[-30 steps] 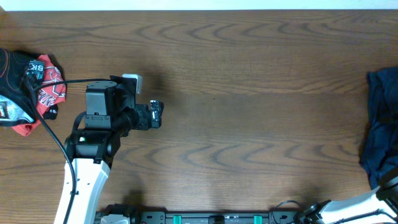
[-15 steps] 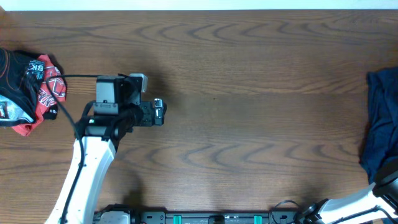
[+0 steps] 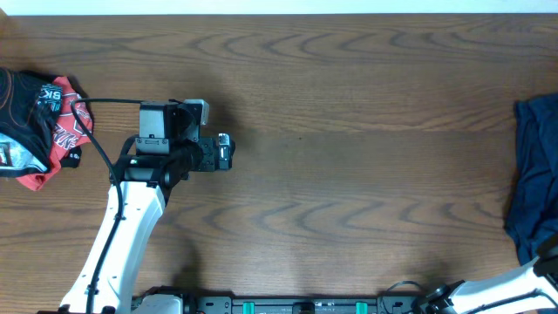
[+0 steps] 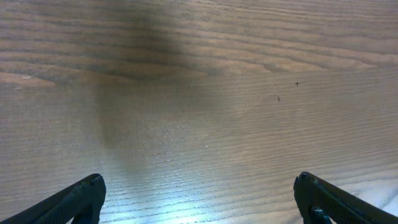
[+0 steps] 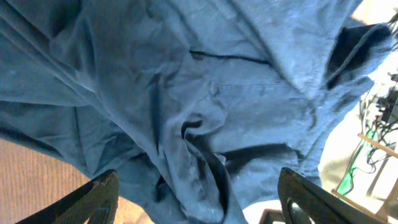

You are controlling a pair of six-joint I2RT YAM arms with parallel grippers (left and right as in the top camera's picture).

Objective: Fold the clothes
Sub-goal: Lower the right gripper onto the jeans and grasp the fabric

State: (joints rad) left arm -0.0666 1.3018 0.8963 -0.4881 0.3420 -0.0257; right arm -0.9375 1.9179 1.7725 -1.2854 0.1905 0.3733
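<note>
We see the left gripper (image 4: 199,190) spread wide, fingers far apart over bare wood, left of the table (image 3: 349,87) centre. The right gripper (image 5: 196,186) is also spread, hanging over the crumpled blue garment (image 5: 186,93), which is heaped at the table's right edge. A red-black-white garment (image 3: 39,122) is bunched at the table's left edge, apart from the left gripper.

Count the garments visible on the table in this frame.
2. A red, black and white garment lies bunched at the table's left edge; a dark blue garment lies crumpled at the right edge, partly cut off by the frame. Others may be hidden.
</note>
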